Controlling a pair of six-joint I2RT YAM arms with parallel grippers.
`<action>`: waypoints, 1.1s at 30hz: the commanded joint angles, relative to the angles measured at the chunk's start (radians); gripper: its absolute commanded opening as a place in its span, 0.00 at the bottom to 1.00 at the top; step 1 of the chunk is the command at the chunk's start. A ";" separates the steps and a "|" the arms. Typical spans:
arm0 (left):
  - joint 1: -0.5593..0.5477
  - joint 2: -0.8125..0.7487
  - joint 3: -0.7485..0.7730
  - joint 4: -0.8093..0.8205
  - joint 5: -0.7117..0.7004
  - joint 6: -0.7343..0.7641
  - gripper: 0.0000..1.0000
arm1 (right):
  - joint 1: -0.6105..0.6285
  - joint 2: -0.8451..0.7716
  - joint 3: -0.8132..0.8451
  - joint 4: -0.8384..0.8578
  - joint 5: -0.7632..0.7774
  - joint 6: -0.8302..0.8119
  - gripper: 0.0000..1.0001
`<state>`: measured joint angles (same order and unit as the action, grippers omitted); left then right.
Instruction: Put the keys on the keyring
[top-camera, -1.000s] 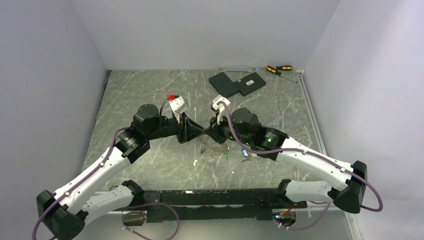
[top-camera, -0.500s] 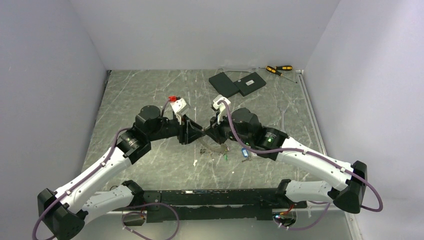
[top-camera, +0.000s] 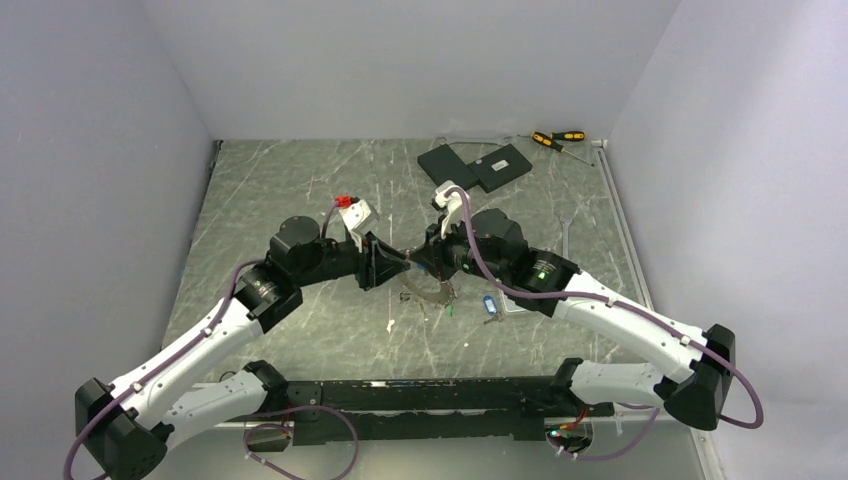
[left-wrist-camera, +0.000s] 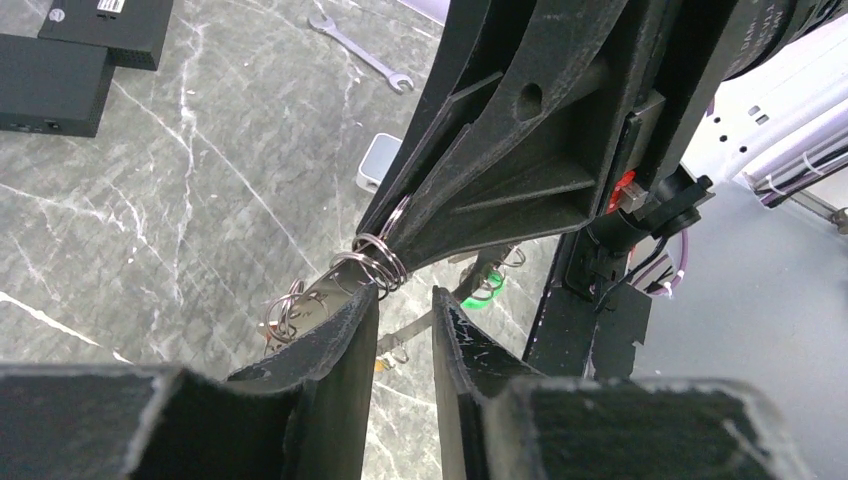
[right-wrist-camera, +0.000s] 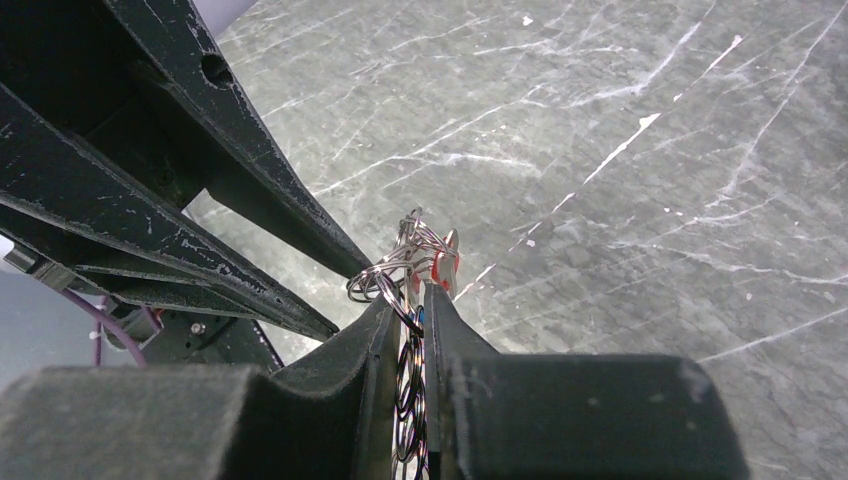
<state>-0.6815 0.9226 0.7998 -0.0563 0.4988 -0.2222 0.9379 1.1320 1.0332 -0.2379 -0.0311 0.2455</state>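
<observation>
Keyring (top-camera: 434, 291) is seen from above hung where both arms meet, loose keys (top-camera: 489, 304) lying near. Left wrist: left gripper (left-wrist-camera: 405, 305) is held narrowly parted, empty, likely poised to thread. Right wrist: right gripper (right-wrist-camera: 421, 300) is pinched shut on the keyring, steadying it.

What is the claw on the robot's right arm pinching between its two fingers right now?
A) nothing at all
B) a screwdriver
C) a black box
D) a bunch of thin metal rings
D: the right wrist view shows the right gripper closed on a bunch of metal rings, which stick out past its fingertips.
</observation>
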 joint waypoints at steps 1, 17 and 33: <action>-0.010 -0.014 -0.005 0.081 -0.011 0.013 0.31 | -0.005 -0.025 0.046 0.102 -0.028 0.030 0.00; -0.017 -0.016 0.010 0.040 -0.089 0.061 0.35 | -0.009 -0.017 0.043 0.104 -0.053 0.038 0.00; -0.018 0.004 0.037 0.036 -0.097 0.075 0.00 | -0.010 -0.022 0.035 0.101 -0.062 0.036 0.00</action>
<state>-0.6952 0.9272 0.7967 -0.0273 0.4015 -0.1654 0.9298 1.1320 1.0332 -0.2337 -0.0650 0.2699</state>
